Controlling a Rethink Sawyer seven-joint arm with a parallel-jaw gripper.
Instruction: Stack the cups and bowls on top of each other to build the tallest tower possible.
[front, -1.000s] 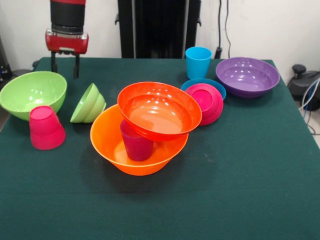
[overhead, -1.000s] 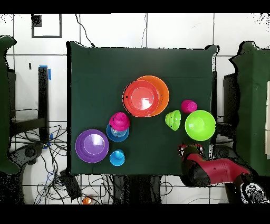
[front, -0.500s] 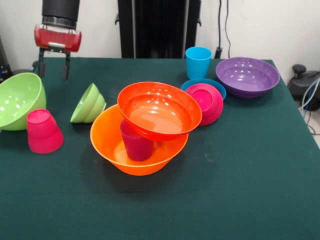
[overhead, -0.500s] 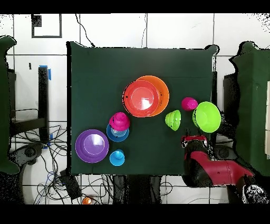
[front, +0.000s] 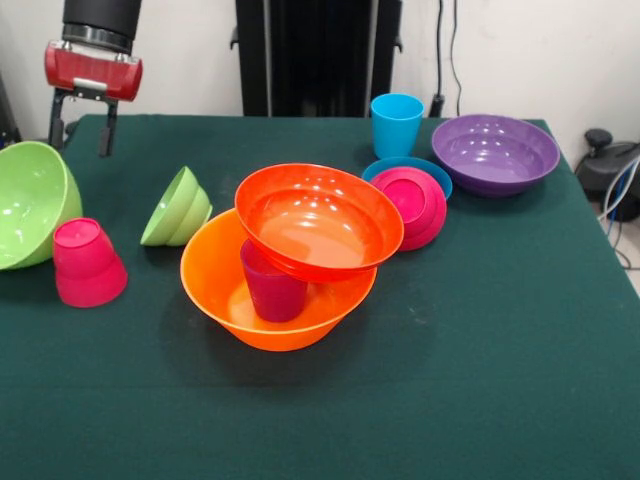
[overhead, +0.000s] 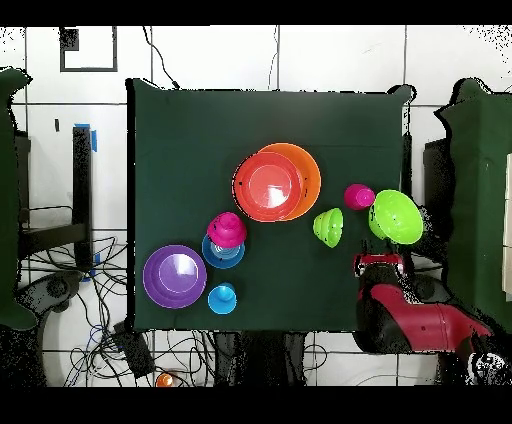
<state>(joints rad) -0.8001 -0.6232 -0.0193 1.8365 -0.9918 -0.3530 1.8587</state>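
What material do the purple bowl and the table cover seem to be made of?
The purple bowl looks like glossy moulded plastic: light spots shine on its inner wall. The table cover seems to be matte green cloth, perhaps felt: it shows no shine at all.

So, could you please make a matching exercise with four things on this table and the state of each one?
Things:
1. purple cup
2. pink cup
3. big green bowl
4. blue cup

States:
a. upside down on the cloth
b. tipped at the table's edge
c. upright near the purple bowl
d. inside the orange bowl

Pairs: 1-d, 2-a, 3-b, 4-c
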